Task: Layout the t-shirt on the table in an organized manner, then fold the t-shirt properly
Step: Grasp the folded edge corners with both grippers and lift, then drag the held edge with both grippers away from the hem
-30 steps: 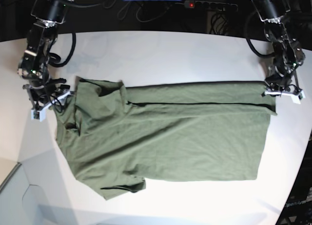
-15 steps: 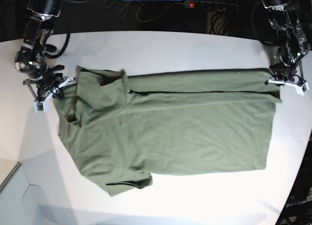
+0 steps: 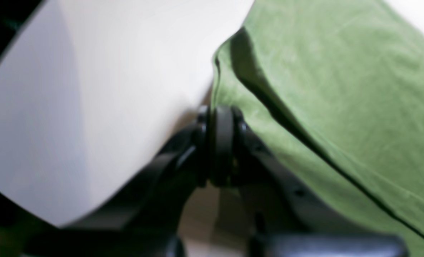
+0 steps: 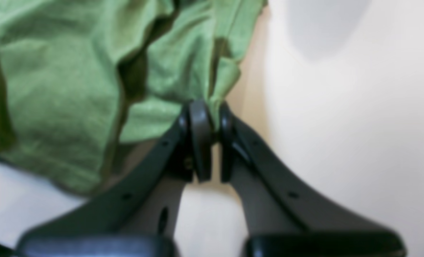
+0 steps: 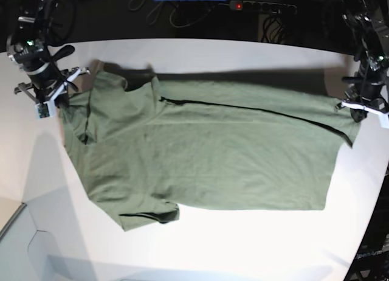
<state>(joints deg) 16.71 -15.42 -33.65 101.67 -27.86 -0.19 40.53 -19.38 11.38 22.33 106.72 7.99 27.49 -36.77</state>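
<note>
Stretching olive t-shirt [image 5: 206,153] over white table [image 5: 243,62]: right gripper [image 4: 205,123] pinching shoulder fabric, left gripper [image 3: 220,125] pressed together, apparently pinching hem corner; far edge lifted.

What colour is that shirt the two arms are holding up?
The t-shirt is plain olive green, no pattern; the base view shows it best.

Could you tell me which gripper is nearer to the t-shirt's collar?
Right. The right gripper pinches the t-shirt at the shoulder, right beside the collar. The left gripper holds the hem corner at the opposite end.
</note>
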